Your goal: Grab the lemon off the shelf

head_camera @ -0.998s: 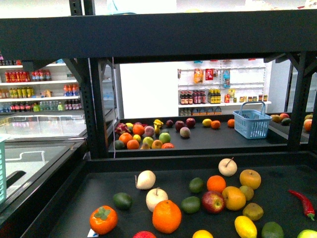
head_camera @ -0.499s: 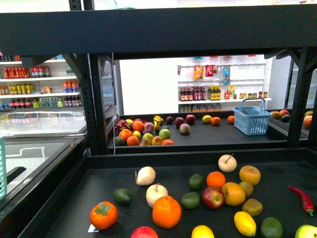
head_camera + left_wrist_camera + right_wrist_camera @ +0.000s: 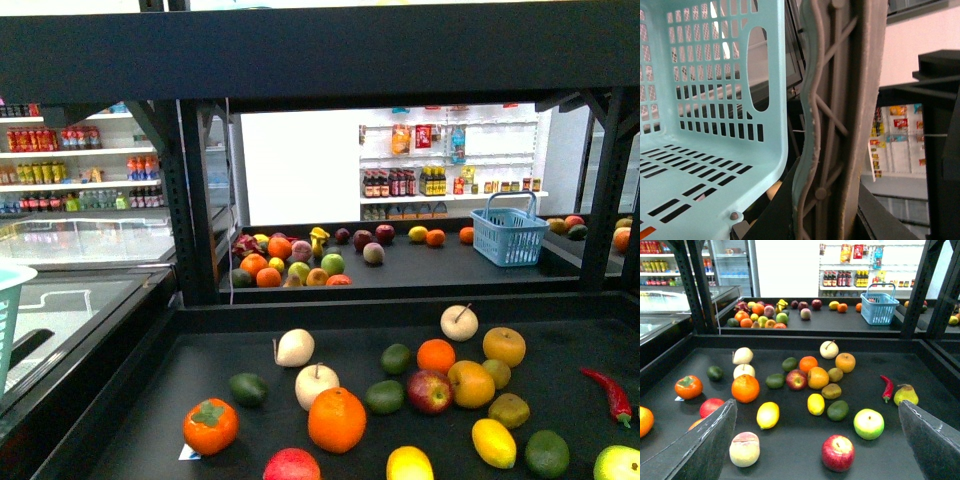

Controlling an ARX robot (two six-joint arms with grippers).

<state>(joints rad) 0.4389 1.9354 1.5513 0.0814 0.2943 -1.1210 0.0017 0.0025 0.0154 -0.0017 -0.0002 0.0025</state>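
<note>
Two yellow oval lemons lie among loose fruit on the shelf's (image 3: 190,375) dark deck: one lemon (image 3: 494,442) (image 3: 815,404) beside a kiwi, the other lemon (image 3: 410,464) (image 3: 767,415) near the big orange (image 3: 337,420). My right gripper (image 3: 817,450) hangs open above the deck's (image 3: 790,460) near part, its grey fingers (image 3: 700,445) wide apart; both lemons sit a little beyond them. My left gripper (image 3: 800,165) is shut on the pale teal basket (image 3: 710,150) (image 3: 8,300), off the shelf's left side.
Around the lemons lie a red apple (image 3: 837,452), a green apple (image 3: 868,423), a peach (image 3: 744,449), an avocado (image 3: 838,410), a persimmon (image 3: 688,386) and a red chilli (image 3: 886,388). Black uprights (image 3: 195,200) frame the shelf. A blue basket (image 3: 509,238) stands on the shelf behind.
The front view has shifted a little, so the fruit sits slightly higher in the picture. The teal basket's rim has come further into view at the left edge.
</note>
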